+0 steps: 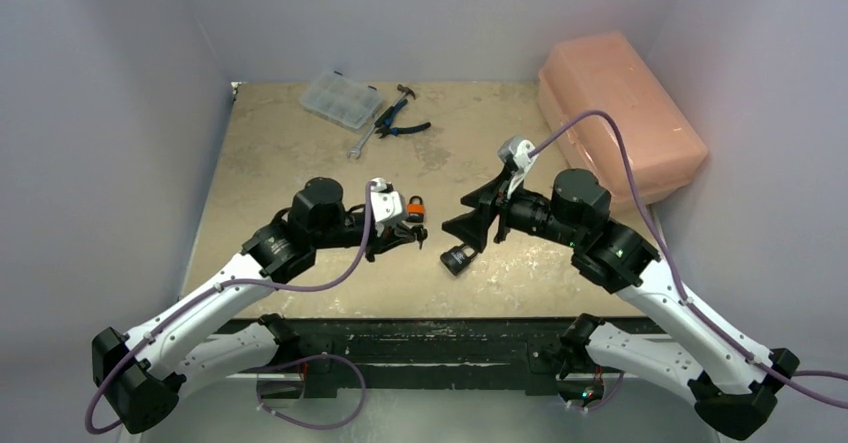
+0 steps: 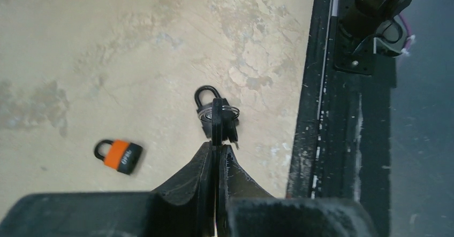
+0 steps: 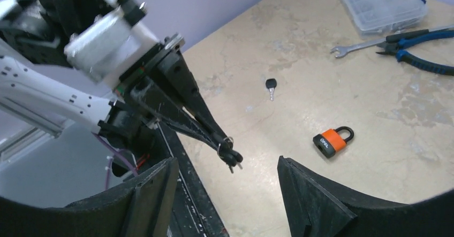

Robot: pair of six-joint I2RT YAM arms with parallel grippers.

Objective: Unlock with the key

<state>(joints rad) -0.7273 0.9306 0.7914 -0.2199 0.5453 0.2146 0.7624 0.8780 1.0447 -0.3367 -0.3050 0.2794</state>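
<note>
Left pincer (image 2: 217, 147) clenching keys (image 2: 221, 120), black padlock (image 2: 205, 98) lying just past it.
Right pincer (image 1: 452, 216) is gaping opposite; table (image 1: 280, 143) is stretching beyond both, its edge (image 2: 316, 114) running beside the left; orange padlock (image 2: 119, 155) lettering is showing blurred.

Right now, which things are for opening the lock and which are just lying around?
For the job:
- key bunch, pinched in the left gripper
- black padlock
- orange padlock
- maybe the loose key on the table

Just lying about:
- clear organizer box
- blue-handled pliers
- wrench
- pink storage bin
</note>
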